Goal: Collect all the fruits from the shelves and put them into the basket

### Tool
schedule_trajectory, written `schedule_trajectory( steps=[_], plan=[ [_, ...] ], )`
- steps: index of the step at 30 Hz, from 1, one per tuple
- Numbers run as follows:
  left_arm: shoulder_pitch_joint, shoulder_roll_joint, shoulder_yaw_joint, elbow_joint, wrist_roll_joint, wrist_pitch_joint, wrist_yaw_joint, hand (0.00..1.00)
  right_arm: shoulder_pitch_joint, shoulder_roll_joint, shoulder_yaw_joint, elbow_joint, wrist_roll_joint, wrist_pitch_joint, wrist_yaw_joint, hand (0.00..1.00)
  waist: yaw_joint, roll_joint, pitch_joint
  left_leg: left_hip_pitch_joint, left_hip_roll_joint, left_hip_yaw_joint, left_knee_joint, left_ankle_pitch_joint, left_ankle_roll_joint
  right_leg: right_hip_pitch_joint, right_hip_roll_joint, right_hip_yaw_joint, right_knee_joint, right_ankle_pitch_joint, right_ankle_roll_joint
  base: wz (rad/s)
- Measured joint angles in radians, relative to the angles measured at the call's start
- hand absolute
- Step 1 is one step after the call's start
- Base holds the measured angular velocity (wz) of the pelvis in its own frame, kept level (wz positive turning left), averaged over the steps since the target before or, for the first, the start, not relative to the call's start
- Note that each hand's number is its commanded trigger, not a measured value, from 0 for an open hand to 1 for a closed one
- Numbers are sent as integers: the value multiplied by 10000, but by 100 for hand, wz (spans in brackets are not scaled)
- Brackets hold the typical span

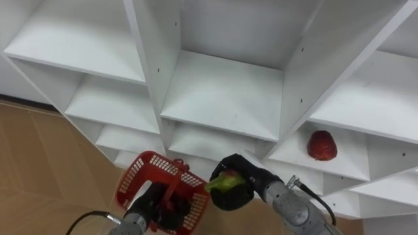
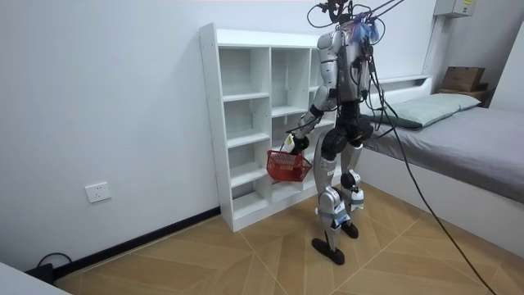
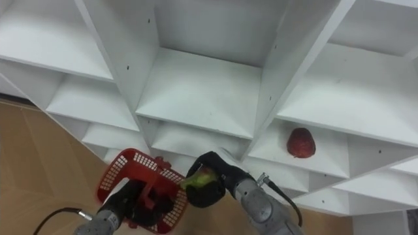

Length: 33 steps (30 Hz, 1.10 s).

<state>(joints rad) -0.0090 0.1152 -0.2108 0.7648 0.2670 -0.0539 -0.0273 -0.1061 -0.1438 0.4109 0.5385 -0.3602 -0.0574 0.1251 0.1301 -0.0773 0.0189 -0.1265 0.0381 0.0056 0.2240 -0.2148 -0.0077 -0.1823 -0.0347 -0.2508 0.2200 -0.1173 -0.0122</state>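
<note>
- The right hand (image 1: 243,190), nearest the camera at the bottom of the eye views, has its dark fingers curled round a green fruit (image 1: 222,183). It holds the fruit in the air just beside the right edge of the basket, not inside it.
- The white closet (image 1: 222,98) has open compartments in three columns. The robot stands upright on both feet directly in front of it, facing the shelves, as the room view shows.
- A bed (image 2: 467,139) with a grey cover and a pillow stands behind the robot, on the room view's right.
- The wooden floor (image 1: 39,170) runs under the closet and shows at the lower left of the eye views.
- The red basket (image 1: 140,173), made of plastic mesh, hangs in front of the closet's lower shelves, off the floor.
- The left hand (image 1: 151,199) comes in from the lower left and is closed round the basket's red handle, carrying it. What lies in the basket cannot be made out.
- A red fruit (image 1: 321,145) lies alone on a shelf in the closet's right column, well apart from both hands and untouched.
</note>
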Motion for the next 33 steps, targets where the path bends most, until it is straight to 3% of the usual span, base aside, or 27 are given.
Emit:
schedule_trajectory(
  steps=[13, 18, 24, 33],
  plan=[
    [-75, 135, -599, -10, 7, -189, -26, 100, -383, 197, 22, 961, -2, -168, -407, 100, -151, 29, 20, -227, -74, -209, 223, 0, 0, -2, -65, -123, 31, -1, 0, 5],
    [-309, 92, -898, -11, 90, -220, -10, 100, -410, 208, 50, 1112, -11, -170, -645, 100, -146, 183, 106, -360, -146, -361, 311, 11, 26, -14, -150, -289, 52, 2, 8, 11],
    [-380, 81, -1080, -11, 92, -235, -8, 100, -658, 297, 99, 1503, -56, -209, -758, 100, -158, 327, 89, -370, -148, -345, 296, 27, 41, -79, -155, -294, 54, -1, 11, 0],
    [-427, -34, -1081, -11, 91, -250, -7, 100, -912, 366, 107, 1941, -82, -209, -782, 100, -156, 328, 88, -367, -148, -336, 305, 30, 44, -80, -161, -303, 55, 0, 12, 0]
  ],
)
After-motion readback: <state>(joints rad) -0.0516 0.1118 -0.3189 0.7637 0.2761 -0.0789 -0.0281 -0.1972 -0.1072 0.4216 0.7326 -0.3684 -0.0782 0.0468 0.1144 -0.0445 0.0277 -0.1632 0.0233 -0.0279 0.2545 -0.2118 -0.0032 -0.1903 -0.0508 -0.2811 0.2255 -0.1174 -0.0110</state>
